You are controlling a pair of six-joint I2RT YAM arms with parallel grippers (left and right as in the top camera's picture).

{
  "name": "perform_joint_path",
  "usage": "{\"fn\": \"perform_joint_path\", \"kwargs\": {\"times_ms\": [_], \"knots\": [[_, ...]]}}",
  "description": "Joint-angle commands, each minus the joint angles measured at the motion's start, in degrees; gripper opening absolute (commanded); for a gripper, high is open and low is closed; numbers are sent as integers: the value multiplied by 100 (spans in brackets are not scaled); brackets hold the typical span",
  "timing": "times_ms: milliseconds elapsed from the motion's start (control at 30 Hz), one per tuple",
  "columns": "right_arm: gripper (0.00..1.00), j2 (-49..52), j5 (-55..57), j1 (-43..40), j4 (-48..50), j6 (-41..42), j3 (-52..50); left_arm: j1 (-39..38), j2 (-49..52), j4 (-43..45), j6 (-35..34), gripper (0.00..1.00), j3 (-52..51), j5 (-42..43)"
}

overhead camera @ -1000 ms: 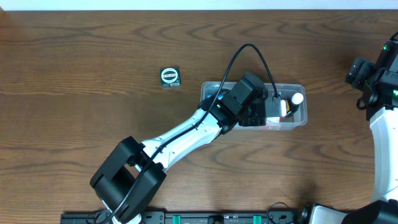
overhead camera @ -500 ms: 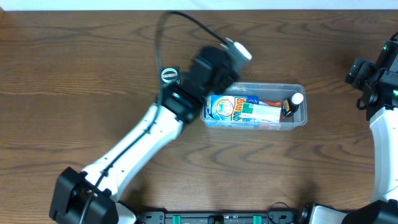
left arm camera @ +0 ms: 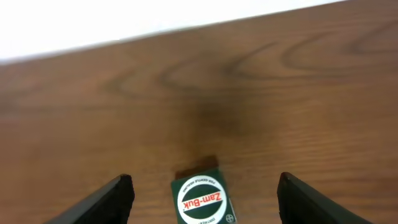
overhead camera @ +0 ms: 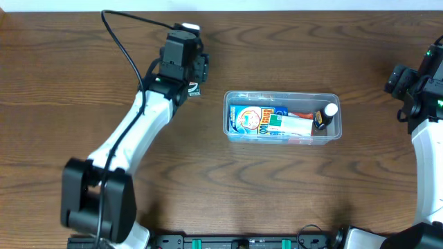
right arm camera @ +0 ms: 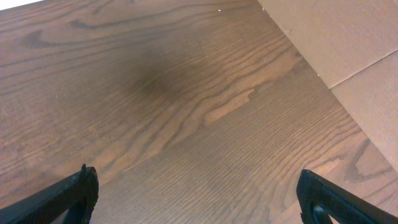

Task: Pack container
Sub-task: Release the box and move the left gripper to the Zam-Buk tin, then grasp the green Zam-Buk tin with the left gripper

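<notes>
Dark wooden table (overhead camera: 69,55) fills my overhead view, with a pale strip along its far edge. Left arm (overhead camera: 128,131) reaches diagonally to the far left part, and the right arm (overhead camera: 422,90) stands at the right edge, well apart from everything. Near the middle lies the container (overhead camera: 284,94), long side across the table, with no gripper near it. Inside it I see a blue box (overhead camera: 252,119) at the left end, a white and green tube (overhead camera: 294,124) beside it, and a small bottle (overhead camera: 331,111) with white cap at the right end. The left gripper (left arm camera: 205,183) is spread wide above a small green box (left arm camera: 202,199) with a round white "Zam-Buk" label; the box lies flat between the fingers (left arm camera: 121,190), touching neither of them. The right gripper (right arm camera: 197,180) is also spread wide, over bare wood.
</notes>
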Motion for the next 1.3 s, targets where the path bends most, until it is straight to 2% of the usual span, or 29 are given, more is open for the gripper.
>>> {"fn": "perform_joint_path", "kwargs": {"times_ms": [0, 33, 267, 600, 733, 1100, 1267], "knots": [[99, -72, 52, -31, -9, -76, 85, 127, 411, 109, -708, 75, 44, -63], [99, -72, 52, -31, -7, -76, 85, 131, 520, 186, -710, 75, 44, -63], [99, -72, 52, -31, -9, -74, 85, 131, 1158, 450, -710, 100, 39, -63], [99, -72, 52, -33, -9, -76, 85, 149, 1821, 573, -1895, 100, 39, -74], [99, -72, 52, -31, -7, -74, 85, 153, 1939, 568, -2315, 92, 39, -87], [99, -72, 52, -31, -7, -76, 85, 205, 2057, 566, -2356, 88, 39, -262], [99, -72, 52, -33, -9, -76, 85, 205, 2063, 560, -2223, 78, 37, -258]]}}
